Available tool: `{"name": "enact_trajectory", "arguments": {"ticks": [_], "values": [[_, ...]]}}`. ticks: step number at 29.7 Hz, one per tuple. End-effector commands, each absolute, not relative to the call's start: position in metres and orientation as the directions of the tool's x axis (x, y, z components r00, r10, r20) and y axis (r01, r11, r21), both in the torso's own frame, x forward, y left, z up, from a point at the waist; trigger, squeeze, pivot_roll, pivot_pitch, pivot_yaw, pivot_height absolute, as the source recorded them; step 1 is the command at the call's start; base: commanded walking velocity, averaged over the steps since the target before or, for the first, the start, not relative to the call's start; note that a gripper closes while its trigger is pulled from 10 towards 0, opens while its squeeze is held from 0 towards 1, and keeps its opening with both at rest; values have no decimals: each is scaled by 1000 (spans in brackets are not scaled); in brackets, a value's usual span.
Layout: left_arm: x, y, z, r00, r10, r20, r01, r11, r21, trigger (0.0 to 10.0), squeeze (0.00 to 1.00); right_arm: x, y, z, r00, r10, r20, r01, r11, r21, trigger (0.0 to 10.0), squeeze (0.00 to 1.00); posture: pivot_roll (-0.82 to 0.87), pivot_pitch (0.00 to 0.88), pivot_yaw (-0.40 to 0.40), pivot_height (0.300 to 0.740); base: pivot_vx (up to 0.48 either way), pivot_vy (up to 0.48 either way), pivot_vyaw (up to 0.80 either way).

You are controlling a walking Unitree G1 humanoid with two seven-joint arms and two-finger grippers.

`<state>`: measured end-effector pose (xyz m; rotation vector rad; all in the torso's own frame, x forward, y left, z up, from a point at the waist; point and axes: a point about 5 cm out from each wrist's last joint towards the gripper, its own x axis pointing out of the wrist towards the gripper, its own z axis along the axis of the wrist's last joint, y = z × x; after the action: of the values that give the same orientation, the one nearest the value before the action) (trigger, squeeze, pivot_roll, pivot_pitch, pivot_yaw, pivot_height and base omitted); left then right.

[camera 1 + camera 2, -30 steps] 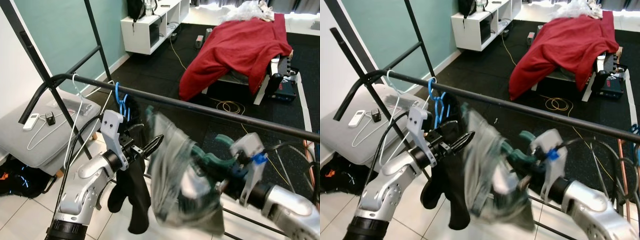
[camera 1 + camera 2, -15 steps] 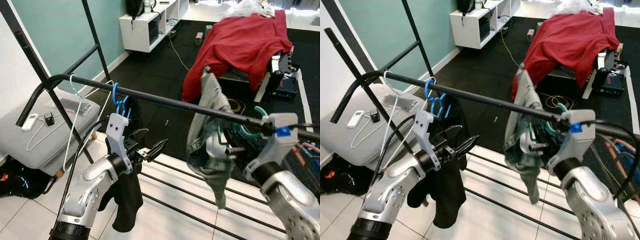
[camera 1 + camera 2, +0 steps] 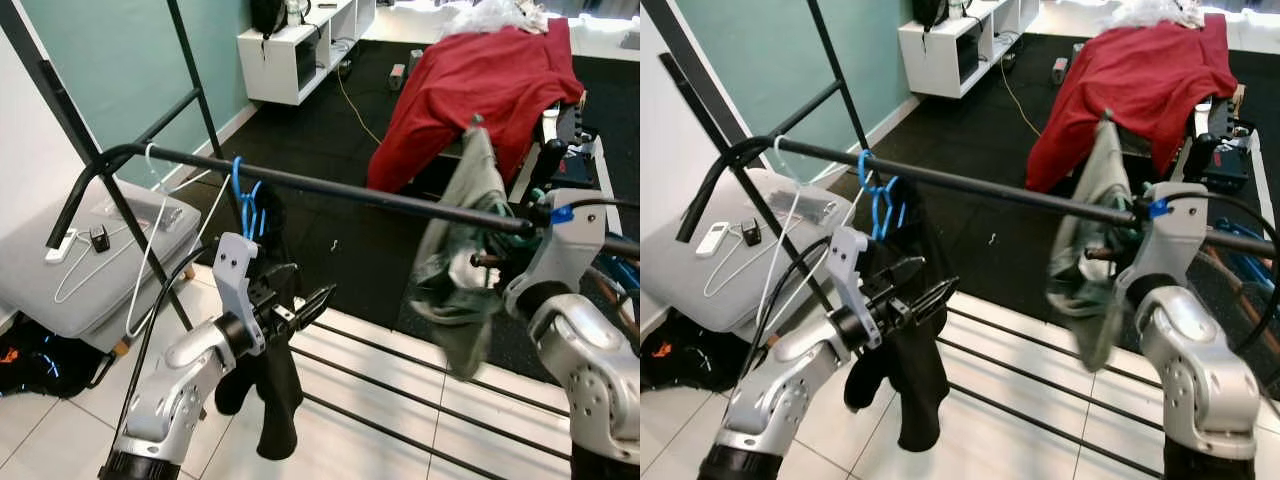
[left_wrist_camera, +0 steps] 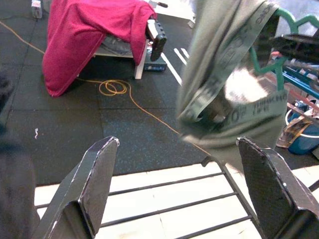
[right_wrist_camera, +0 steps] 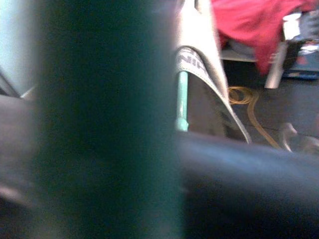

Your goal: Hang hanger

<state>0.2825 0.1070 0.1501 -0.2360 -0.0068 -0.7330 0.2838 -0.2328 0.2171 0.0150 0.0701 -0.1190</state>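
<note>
A black clothes rail point(image 3: 330, 187) crosses in front of me at chest height. A grey-green garment point(image 3: 455, 275) hangs on a green hanger point(image 4: 295, 16), right up against the rail at its right part. My right gripper point(image 3: 490, 258) is shut on the green hanger just under the rail, and the cloth partly hides its fingers. The right wrist view is blurred, with the green hanger point(image 5: 182, 99) and the dark rail close up. My left gripper point(image 3: 303, 305) is open and holds nothing, below the rail beside a black garment point(image 3: 272, 385) on a blue hanger point(image 3: 243, 200).
An empty white wire hanger point(image 3: 150, 235) hangs at the rail's left end. The rack's low bars point(image 3: 400, 400) run over the white tiles. A grey cushion point(image 3: 80, 265) lies on the left. A red blanket point(image 3: 480, 90) covers a bench, with a white shelf unit point(image 3: 300, 50) behind.
My right arm has swung the garment on its green hanger out and to the right, to the rail. The left gripper stays open in about the same place.
</note>
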Motion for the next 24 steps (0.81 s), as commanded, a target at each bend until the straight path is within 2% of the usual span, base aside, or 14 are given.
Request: {"name": "enact_trajectory", "arguments": {"ticks": [1, 6, 7, 10, 11, 17, 19, 22, 24], "values": [[280, 110, 150, 749, -658, 73, 658, 727, -197, 10000, 0, 286, -240, 214, 978, -181, -109, 180, 984, -19, 10000, 0, -163, 120, 75, 740, 0, 0, 0], [279, 110, 150, 750, -658, 71, 657, 728, -198, 10000, 0, 285, -235, 202, 963, -187, -193, 180, 982, -49, 10000, 0, -160, 124, 72, 740, 0, 0, 0], [278, 110, 150, 748, -660, 69, 658, 726, -199, 10000, 0, 282, -230, 193, 957, -158, -242, 152, 987, -46, 10000, 502, -160, 124, 72, 740, 0, 0, 0], [278, 110, 150, 748, -660, 68, 659, 726, -199, 10000, 0, 282, -229, 191, 953, -160, -256, 153, 987, -46, 10000, 502, -163, 126, 72, 740, 0, 0, 0], [278, 110, 150, 747, -661, 67, 660, 725, -200, 10000, 0, 280, -225, 188, 953, -145, -265, 138, 989, -43, 10000, 1000, -163, 126, 72, 740, 0, 0, 0], [278, 109, 150, 744, -665, 67, 662, 721, -203, 10000, 0, 268, -212, 178, 953, -123, -277, 116, 992, -41, 10000, 1000, -180, 128, 68, 740, 0, 0, 0], [277, 108, 149, 739, -670, 68, 668, 715, -206, 10000, 0, 256, -202, 175, 960, -110, -257, 97, 993, -62, 10000, 1000, -191, 127, 67, 740, 0, 0, 0], [277, 106, 149, 731, -679, 71, 676, 705, -212, 10000, 0, 244, -189, 176, 975, -63, -213, 39, 993, -113, 10000, 1000, -200, 125, 67, 740, 0, 0, 0], [277, 103, 149, 718, -692, 76, 689, 692, -217, 10000, 0, 232, -182, 182, 990, -27, -140, -5, 975, -222, 10000, 1000, -207, 124, 69, 740, 0, 0, 0]]}}
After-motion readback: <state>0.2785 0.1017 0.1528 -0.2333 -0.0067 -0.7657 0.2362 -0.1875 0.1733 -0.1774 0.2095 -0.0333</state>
